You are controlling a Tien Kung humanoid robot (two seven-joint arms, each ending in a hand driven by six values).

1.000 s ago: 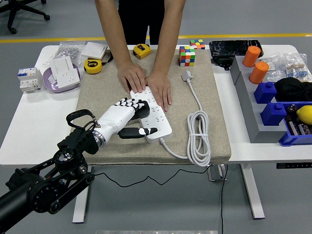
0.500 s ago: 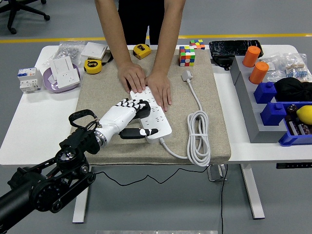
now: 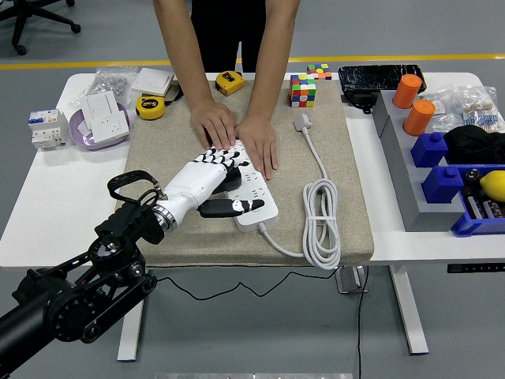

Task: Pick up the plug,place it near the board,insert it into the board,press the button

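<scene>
The robot's left hand lies on the near end of the white power strip, fingers open and nearly straight over a dark plug-like shape; I cannot tell if it really grasps it. The strip lies in the middle of the beige mat, and a person's two hands press its far end at 12 o'clock. I judge the strip light, rigid and a little slippery, best held by its long sides. I count one strip, one coiled white cable at 3 o'clock, two tape measures.

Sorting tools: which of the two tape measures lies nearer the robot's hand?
The round yellow-and-black tape measure, left of the person's arms, is nearer the left hand; the squarer yellow tape measure sits farther back.
</scene>
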